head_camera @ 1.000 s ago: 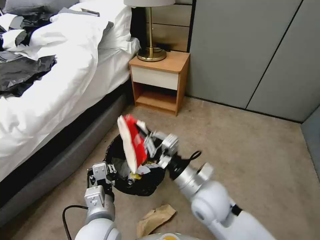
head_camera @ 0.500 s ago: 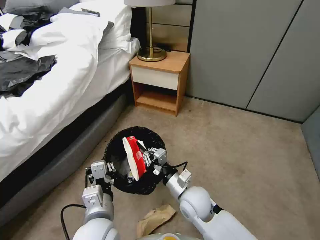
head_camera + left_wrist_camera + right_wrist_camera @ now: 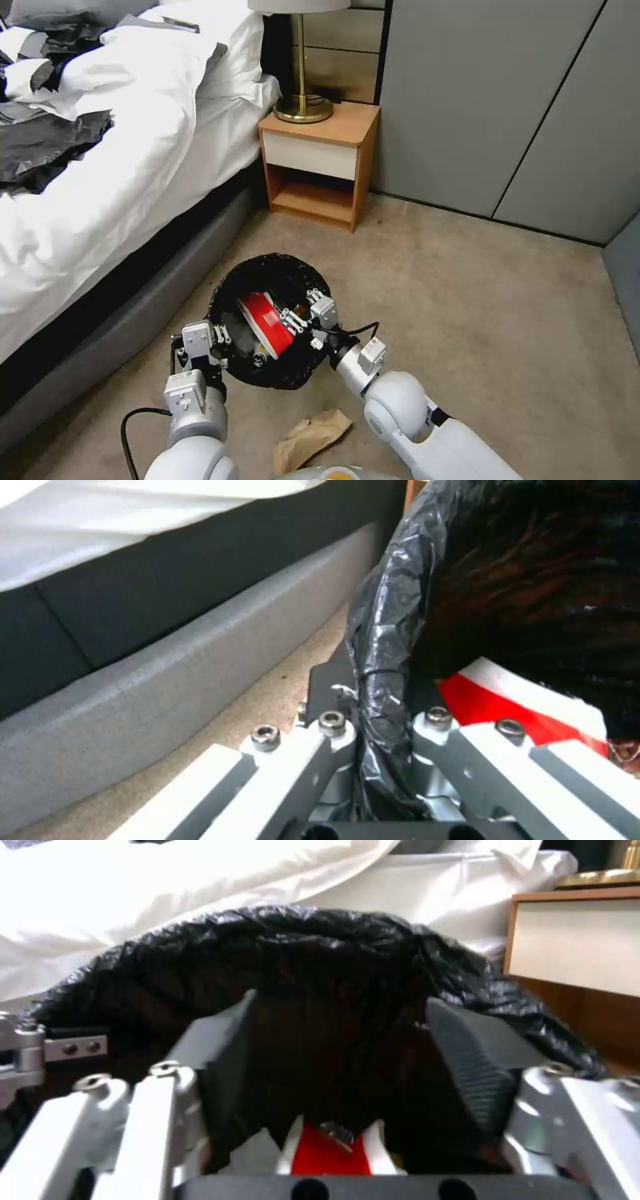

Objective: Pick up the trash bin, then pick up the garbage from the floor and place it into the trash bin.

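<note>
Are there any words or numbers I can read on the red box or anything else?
None can be read.
The red-and-white carton in the trash bin: any print is too blurred to read.
The brown paper on the floor: no text shows.
The nightstand and lamp: no labels show.

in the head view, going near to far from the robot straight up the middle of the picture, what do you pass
Crumpled brown paper on the carpet → trash bin, its rim gripped by the left gripper, with the red-and-white carton inside and the open right gripper over it → bedside table → lamp.
</note>
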Robot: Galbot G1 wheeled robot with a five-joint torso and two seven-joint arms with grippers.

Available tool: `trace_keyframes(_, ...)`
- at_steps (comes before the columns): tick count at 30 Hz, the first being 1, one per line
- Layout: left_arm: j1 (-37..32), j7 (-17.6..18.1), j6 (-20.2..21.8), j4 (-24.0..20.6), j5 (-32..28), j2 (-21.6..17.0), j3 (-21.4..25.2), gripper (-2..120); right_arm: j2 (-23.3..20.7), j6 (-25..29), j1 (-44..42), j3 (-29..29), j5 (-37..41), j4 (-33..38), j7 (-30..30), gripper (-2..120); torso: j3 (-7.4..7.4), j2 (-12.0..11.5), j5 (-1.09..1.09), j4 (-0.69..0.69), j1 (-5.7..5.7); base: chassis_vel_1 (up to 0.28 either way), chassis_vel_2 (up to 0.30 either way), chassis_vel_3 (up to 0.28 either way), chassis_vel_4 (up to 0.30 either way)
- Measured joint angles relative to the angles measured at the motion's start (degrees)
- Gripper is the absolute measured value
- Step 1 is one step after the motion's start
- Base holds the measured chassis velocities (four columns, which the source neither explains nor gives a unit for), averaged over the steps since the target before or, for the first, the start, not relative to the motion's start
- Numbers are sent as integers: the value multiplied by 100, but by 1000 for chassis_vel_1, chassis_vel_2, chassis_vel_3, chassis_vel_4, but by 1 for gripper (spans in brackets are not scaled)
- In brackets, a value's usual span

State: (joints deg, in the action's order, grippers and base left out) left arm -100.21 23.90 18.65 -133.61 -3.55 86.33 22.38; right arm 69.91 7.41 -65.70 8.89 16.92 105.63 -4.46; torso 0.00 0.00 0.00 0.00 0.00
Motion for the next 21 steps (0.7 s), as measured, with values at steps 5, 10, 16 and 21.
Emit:
trace_keyframes(5, 0, 0, 10, 1, 9, 0, -5, 3, -28, -4, -32, 0, -62, 187, -7, 87, 0, 0, 0, 0, 0, 0, 0, 0, 0)
trace_keyframes(10, -1, -1, 23, 1, 30, 11, -17, 3, -76, -5, -51, -63, -211, 613, -77, 100, 0, 0, 0, 0, 0, 0, 0, 0, 0)
trace_keyframes(16, -19, -4, 24, 8, 77, 33, -26, 3, 34, 21, -105, -462, -431, 1583, 63, 100, 0, 0, 0, 1, 0, 0, 0, 0, 0)
trace_keyframes(21, -63, -5, 21, 11, 90, 43, -31, 3, 249, 157, -671, -1213, -981, 2132, 670, 100, 0, 0, 1, -1, 0, 0, 0, 0, 0)
